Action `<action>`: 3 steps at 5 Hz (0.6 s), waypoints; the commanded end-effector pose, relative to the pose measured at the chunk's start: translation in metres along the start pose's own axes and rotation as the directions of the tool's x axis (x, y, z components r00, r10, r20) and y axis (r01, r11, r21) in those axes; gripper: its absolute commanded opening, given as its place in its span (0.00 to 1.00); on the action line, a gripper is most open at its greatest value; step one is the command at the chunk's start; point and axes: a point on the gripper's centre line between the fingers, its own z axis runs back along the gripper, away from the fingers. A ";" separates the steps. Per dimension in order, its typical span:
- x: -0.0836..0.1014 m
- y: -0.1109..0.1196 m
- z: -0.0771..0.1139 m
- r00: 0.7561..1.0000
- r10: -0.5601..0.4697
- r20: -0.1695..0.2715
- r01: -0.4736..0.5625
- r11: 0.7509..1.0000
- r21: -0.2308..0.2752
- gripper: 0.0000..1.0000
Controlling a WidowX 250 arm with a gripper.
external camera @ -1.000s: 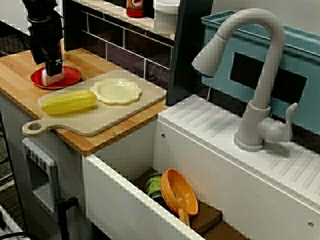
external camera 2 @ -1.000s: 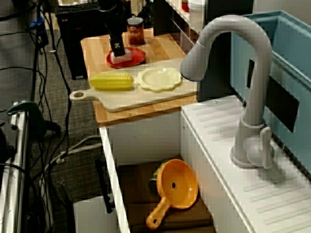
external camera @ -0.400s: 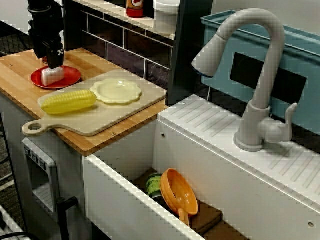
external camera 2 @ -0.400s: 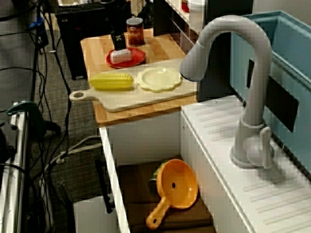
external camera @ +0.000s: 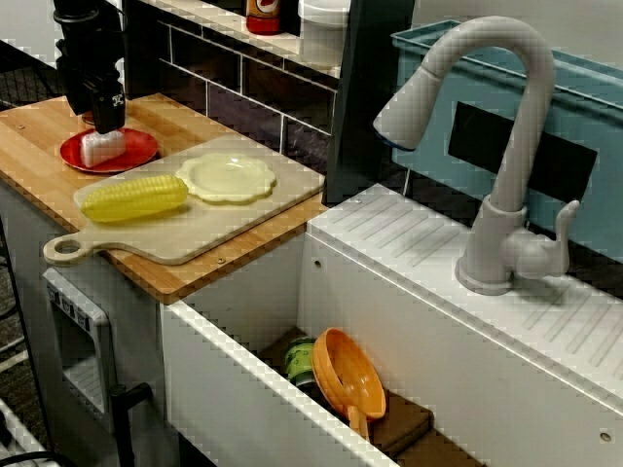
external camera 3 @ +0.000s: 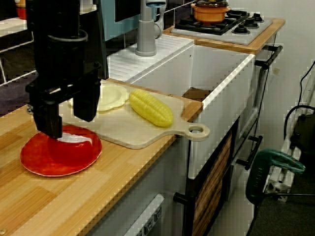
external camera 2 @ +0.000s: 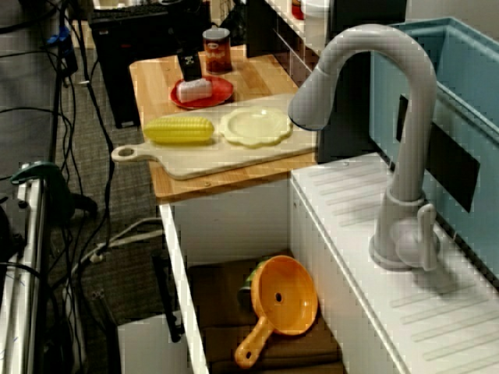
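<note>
nearest in the counter-level view, the red plate (external camera 3: 44,160) lies on the wooden counter (external camera 3: 74,206), a small white block (external camera 3: 74,140) resting on it. the gripper (external camera 3: 68,123) hangs just above the block, fingers spread wide, holding nothing. for a clean grip, i judge it should centre on the block and come down straight, clear of the plate's rim. beyond lie the cutting board (external camera 3: 142,130), corn cob (external camera 3: 150,108) and pale yellow dish (external camera 3: 110,96). farthest are the stove and orange pot.
</note>
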 end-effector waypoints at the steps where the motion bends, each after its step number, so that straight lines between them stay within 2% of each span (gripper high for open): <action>1: 0.003 -0.007 0.033 0.998 -0.021 0.061 0.018 0.999 0.038 1.00; 2: 0.002 -0.014 0.047 0.997 -0.036 0.064 0.035 0.999 0.014 1.00; 3: 0.001 -0.020 0.053 0.996 -0.056 0.065 0.056 0.998 0.004 1.00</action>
